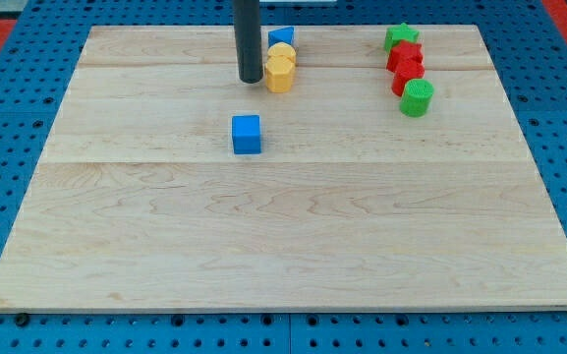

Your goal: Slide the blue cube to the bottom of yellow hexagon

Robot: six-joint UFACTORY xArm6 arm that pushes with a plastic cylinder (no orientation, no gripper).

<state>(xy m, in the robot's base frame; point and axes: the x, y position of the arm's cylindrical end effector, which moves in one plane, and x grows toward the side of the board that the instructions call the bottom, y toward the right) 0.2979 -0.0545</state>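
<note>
The blue cube (247,134) sits on the wooden board, left of centre in the upper half. The yellow hexagon (279,73) lies above and to the right of it, near the view's top. A second yellow block (282,52) touches the hexagon from above, and a small blue block (281,36) sits above that. My tip (251,80) rests on the board just left of the yellow hexagon, and above the blue cube with a clear gap between them.
At the view's upper right is a cluster: a green star-like block (399,37), two red blocks (406,55) (408,77), and a green cylinder (418,97). The wooden board (293,236) lies on a blue perforated surface.
</note>
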